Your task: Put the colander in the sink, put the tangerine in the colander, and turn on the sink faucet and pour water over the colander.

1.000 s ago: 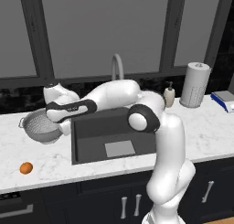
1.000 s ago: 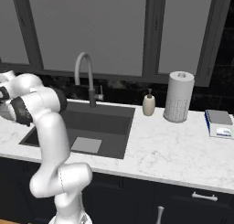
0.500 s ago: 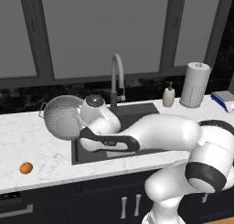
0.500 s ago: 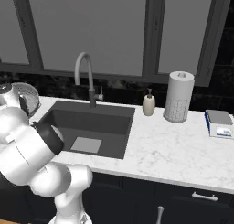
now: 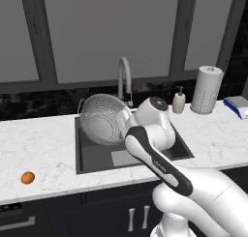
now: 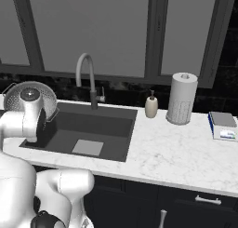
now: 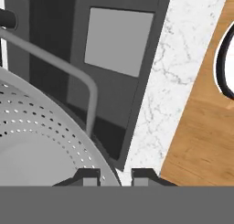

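Observation:
The colander (image 5: 103, 119), a perforated silver bowl, hangs tilted on its side above the left half of the sink (image 5: 97, 156). My gripper (image 7: 115, 175) is shut on its rim, and the hand view shows the bowl (image 7: 36, 141) and its wire handle close up. In the right base view the colander (image 6: 48, 96) sits behind my wrist, over the sink's (image 6: 100, 127) left end. The tangerine (image 5: 27, 177) lies on the counter left of the sink. The sink faucet (image 5: 124, 79) arches behind the basin; no water is running.
A soap dispenser (image 5: 178, 101) and a paper towel roll (image 5: 207, 90) stand right of the faucet. A blue and white box (image 6: 222, 125) lies at the far right. My white arm crosses in front of the sink. Wooden floor (image 7: 201, 127) lies beyond the counter edge.
The colander has come up off the counter left of the sink and moved right with my gripper, so it now hangs over the basin. The tangerine has stayed put.

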